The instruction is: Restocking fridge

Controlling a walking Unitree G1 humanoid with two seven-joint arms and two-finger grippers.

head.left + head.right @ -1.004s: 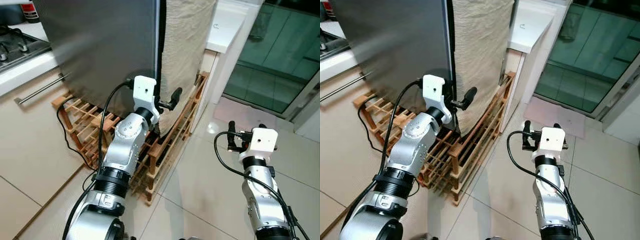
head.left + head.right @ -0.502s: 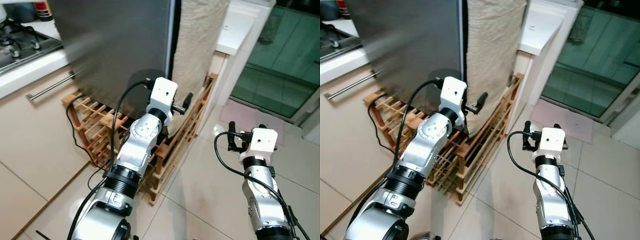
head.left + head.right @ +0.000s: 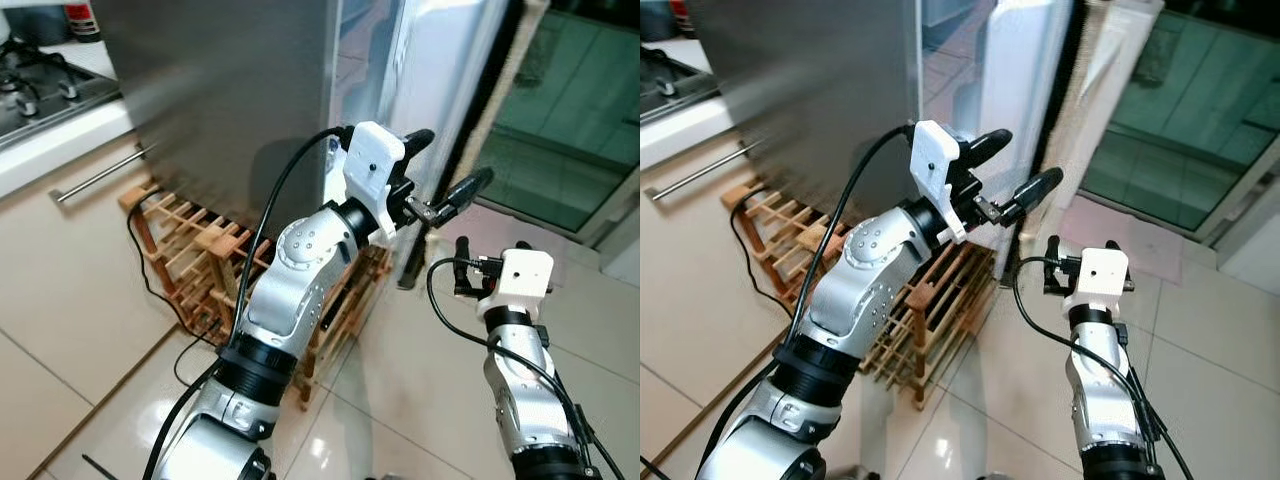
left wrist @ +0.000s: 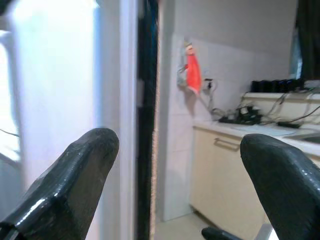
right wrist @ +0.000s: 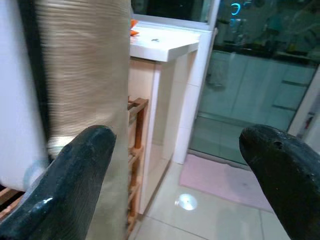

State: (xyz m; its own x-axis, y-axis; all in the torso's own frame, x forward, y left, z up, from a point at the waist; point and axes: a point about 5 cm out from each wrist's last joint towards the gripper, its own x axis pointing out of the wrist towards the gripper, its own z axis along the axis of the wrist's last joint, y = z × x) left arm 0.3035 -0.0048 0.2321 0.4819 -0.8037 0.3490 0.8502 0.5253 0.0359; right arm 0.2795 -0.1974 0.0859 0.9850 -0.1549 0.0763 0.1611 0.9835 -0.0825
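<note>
One fridge door ajar beside left tool.

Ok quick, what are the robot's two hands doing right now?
Left gripper: open, holding nothing, up by the fridge door.
Right gripper: open, holding nothing.

Our left gripper has swung out from the front of the fridge door, and that door, shut with its beige woven face toward us a second ago, now stands ajar, showing its white inner side. The gripper's jaws, close together before, are now spread apart, raised higher and nearer our right gripper
</note>
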